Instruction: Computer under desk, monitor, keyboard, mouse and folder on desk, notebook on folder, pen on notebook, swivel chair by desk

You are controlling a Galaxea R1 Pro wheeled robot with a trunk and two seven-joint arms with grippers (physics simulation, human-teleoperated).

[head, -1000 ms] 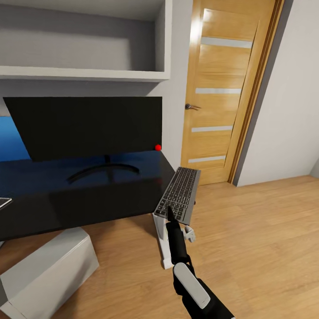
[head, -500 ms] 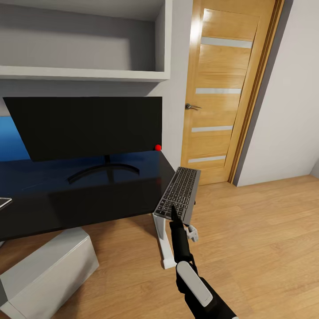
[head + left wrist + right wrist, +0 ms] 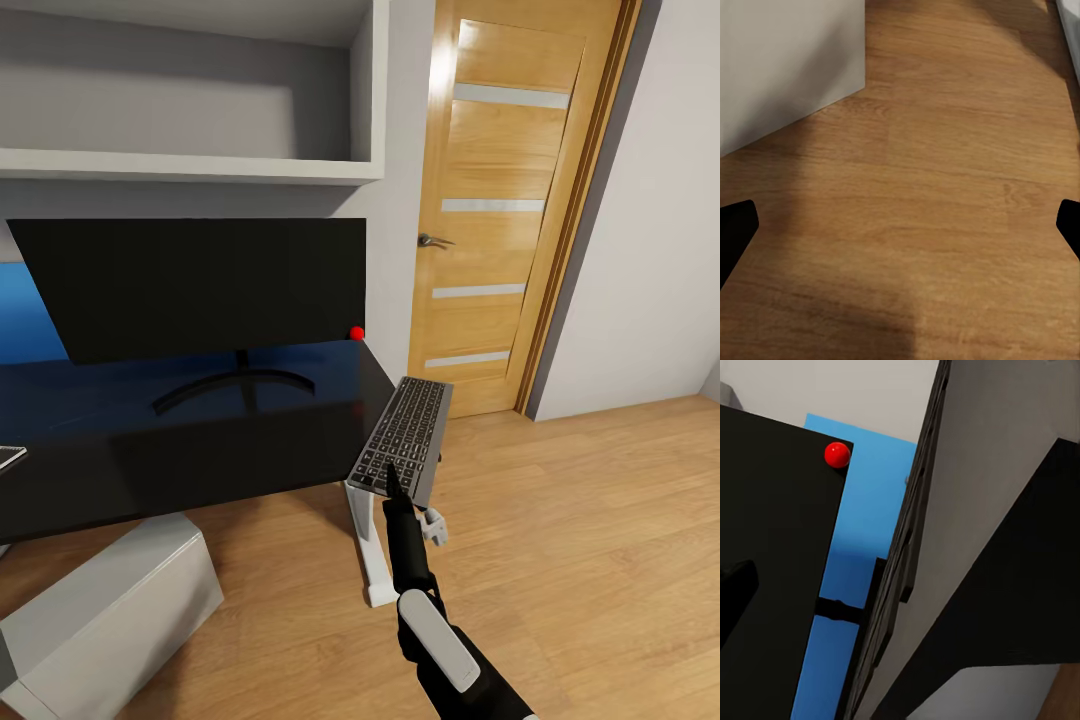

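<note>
Keyboard placement step: right gripper [image 3: 393, 480] fingers are open around the keyboard [image 3: 405, 438] beside the desk [image 3: 200, 460] edge; next, lift it over by the monitor [image 3: 200, 285]. Left fingers spread apart.

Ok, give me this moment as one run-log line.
right gripper: open, at keyboard | keyboard: tilted, at desk right end, not flat on top | monitor: on desk | left gripper: open, above floor

The black-topped desk [image 3: 200, 450] is carrying the monitor [image 3: 200, 285], which is standing upright on its curved stand toward the back. The wooden floor [image 3: 580, 540] is bearing the light grey computer [image 3: 110, 610], lying beside the desk's white leg [image 3: 368, 550].
</note>
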